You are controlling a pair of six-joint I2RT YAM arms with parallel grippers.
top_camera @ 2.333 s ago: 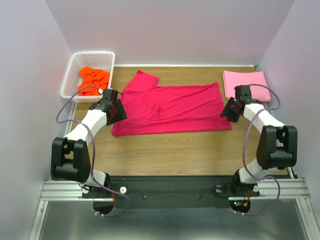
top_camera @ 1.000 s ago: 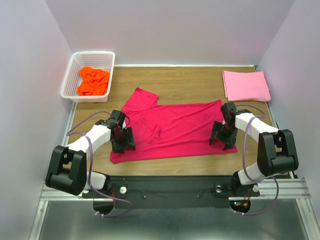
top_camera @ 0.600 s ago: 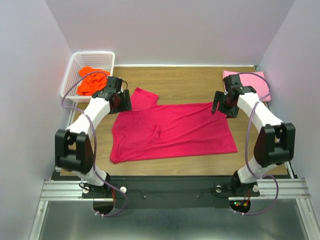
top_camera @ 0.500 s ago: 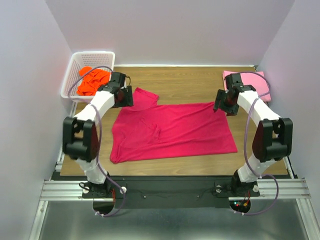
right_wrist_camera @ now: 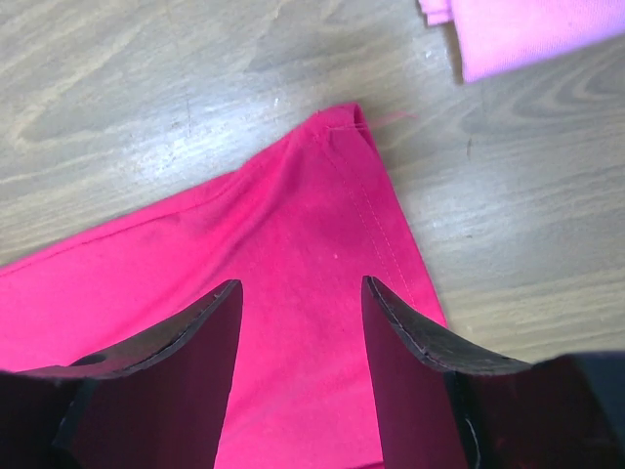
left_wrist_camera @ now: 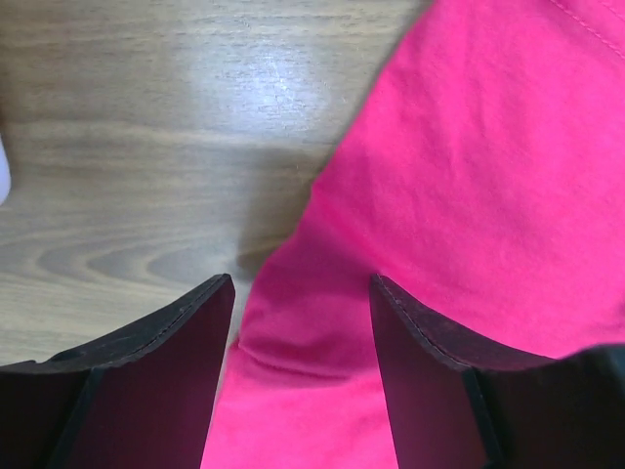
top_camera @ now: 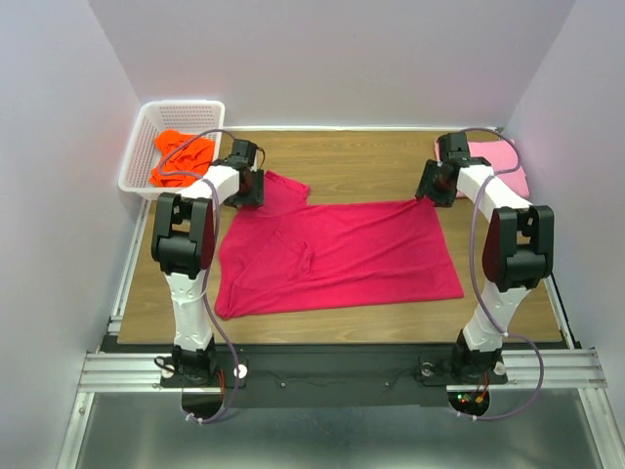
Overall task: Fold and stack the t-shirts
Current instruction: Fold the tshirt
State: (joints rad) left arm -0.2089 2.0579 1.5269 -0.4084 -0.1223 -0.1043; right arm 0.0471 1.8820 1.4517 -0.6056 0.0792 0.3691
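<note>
Top view: white basket (top_camera: 134, 161), far left, holds the orange t-shirt (top_camera: 179, 156); crimson t-shirt (top_camera: 342, 249) lies flat mid-tabletop (top_camera: 371, 156), pink t-shirt (top_camera: 508, 161) folded far right, both arms stretched far; left wrist: left end effector (left_wrist_camera: 301, 280) spread over the crimson sleeve edge; right wrist: right end effector (right_wrist_camera: 300, 285) spread over its far-right corner.

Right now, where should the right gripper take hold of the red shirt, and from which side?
The red shirt lies flat on the table, so only an edge can be pinched. Probably best is its far right corner, taken from above: that stitched corner sits free on bare wood, just ahead of the open right gripper.
</note>
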